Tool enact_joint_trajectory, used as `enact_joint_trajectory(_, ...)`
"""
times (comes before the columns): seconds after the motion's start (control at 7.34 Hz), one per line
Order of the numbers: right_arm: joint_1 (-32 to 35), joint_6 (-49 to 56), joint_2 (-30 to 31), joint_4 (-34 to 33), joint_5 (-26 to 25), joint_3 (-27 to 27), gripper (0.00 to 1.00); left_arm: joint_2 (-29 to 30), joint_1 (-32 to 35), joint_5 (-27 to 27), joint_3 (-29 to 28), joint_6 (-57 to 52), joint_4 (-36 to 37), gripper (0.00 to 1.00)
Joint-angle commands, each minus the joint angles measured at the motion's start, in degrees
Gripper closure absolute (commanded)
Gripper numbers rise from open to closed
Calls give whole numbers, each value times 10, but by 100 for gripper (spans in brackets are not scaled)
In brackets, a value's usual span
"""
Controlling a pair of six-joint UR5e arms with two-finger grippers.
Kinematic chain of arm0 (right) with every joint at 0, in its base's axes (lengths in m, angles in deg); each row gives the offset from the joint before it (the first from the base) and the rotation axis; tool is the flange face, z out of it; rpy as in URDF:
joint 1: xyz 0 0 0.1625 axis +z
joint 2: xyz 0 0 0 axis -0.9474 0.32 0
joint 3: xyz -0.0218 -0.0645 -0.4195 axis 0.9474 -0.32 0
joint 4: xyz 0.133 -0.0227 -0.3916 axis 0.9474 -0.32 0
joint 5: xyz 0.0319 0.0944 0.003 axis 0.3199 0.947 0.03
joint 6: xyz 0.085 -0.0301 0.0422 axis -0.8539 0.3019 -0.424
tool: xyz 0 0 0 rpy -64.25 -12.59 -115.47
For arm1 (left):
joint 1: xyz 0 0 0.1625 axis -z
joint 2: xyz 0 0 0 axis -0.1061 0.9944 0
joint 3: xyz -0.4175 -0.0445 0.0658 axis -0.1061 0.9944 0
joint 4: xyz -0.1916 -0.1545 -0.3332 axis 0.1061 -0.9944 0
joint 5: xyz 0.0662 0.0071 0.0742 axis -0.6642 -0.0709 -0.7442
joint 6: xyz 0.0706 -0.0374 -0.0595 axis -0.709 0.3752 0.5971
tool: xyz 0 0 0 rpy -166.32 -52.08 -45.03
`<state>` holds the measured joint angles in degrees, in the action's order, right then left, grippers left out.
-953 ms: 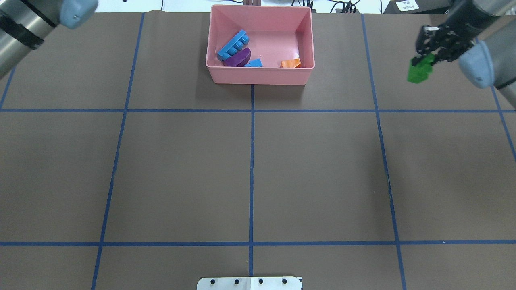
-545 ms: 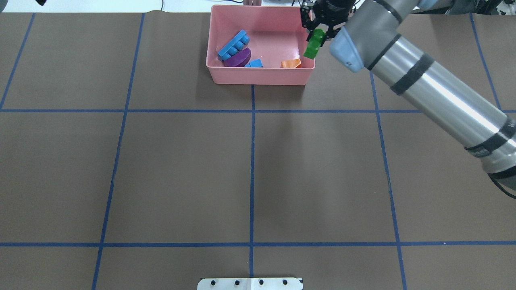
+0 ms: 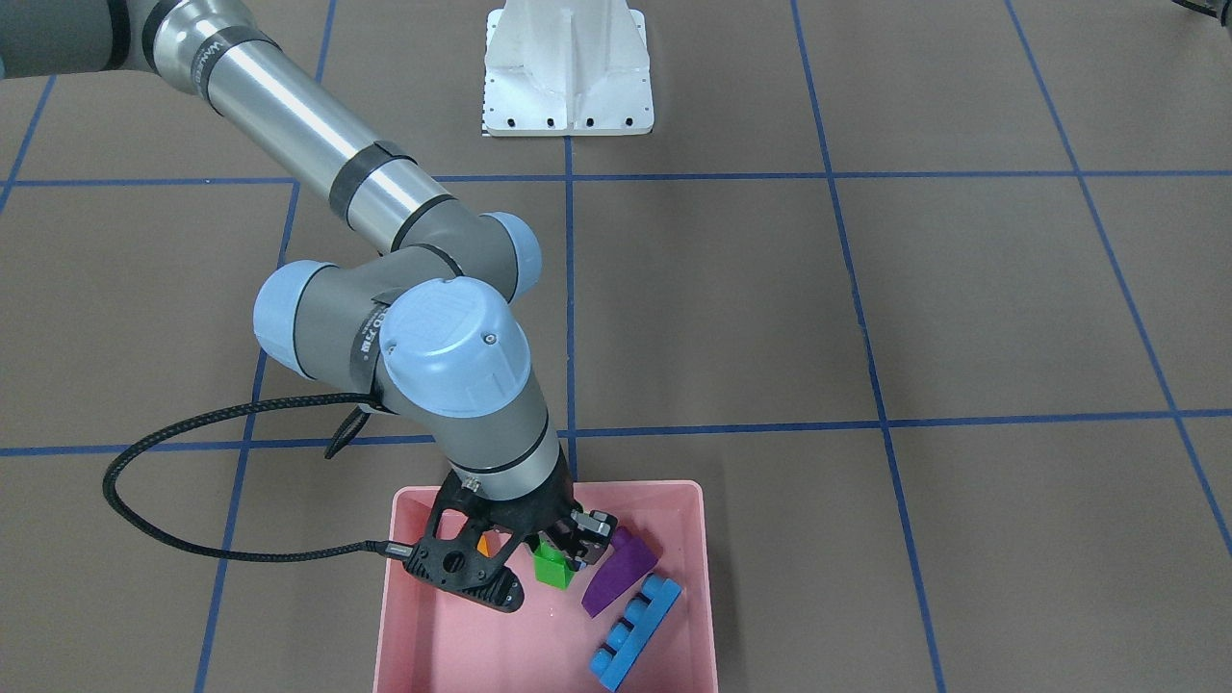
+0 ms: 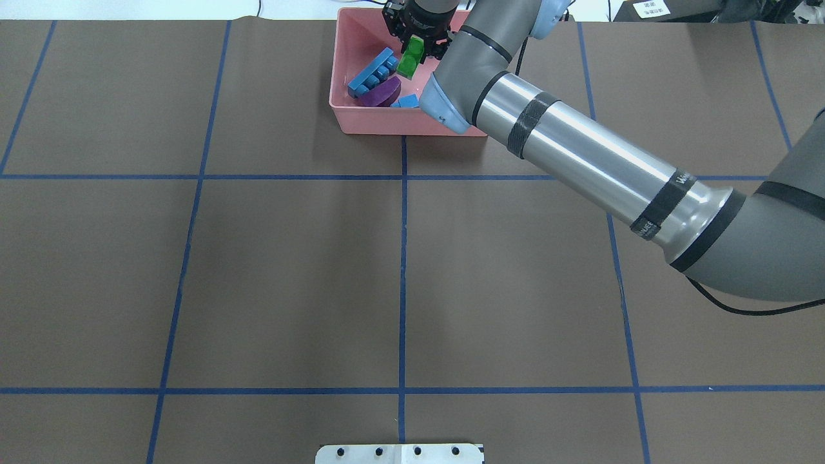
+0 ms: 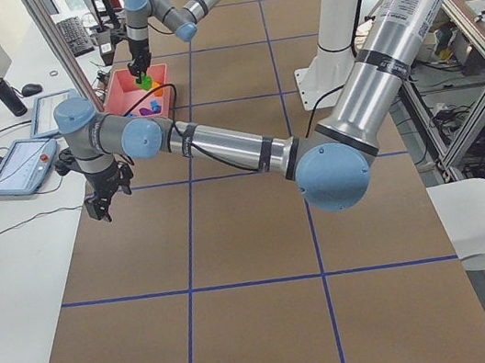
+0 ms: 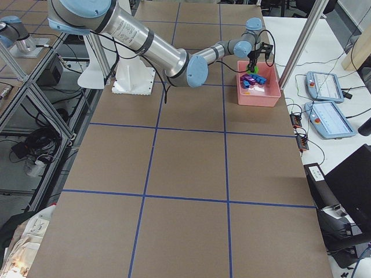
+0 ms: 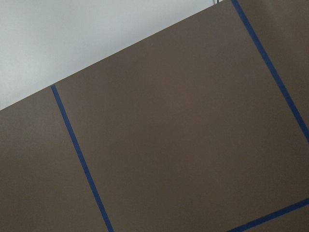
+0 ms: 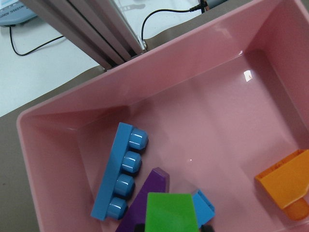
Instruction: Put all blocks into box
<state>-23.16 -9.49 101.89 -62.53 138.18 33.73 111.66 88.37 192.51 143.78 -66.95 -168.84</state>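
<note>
- Right gripper, front-facing view: clenched on the green two-stud brick, which it holds over the inside of the box. We log the purple sloped piece just beside the brick. The long blue four-stud bar lies just beyond that piece, toward the box's side wall.
- Overhead view: the right arm enters from the right and reaches across the box, its wrist joint covering the box's right part. We see the green brick between the fingers, to the right of the bar. The small blue one-stud cube sits by the box's near wall, just beside the purple piece.
- Exterior left view: the left gripper hangs on the near arm by the table's edge, well apart from the box. It is spread open. The far arm stands over the box, with green at its tip.
- Exterior right view: the near arm stretches to the box at the table's far end. The green brick shows small at its tip.
- Left wrist view: we list the brown mat, blue tape lines and a white surface.
- Right wrist view: the green brick sits at the lower edge between two dark fingertips. On the box floor we count the bar, the purple piece, the small blue cube and, apart to the right, the orange wedge.
</note>
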Motion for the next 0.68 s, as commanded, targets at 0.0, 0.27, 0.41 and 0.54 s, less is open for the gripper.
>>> enact_joint_trajectory(0.0,1,-3,-7,0,4,15,0,-4,4,3,0,-6,0,0)
enact_joint_trajectory(0.27,82,6,91,-30,160,151,0,-8,29,4,-2,-9,1,0)
enact_joint_trajectory(0.41,117,40,221,-27,193,273,0,-13,34,4,-2,-36,7,0)
enact_joint_trajectory(0.54,161,144,350,-29,227,368,0,-33,48,6,-2,-57,5,0)
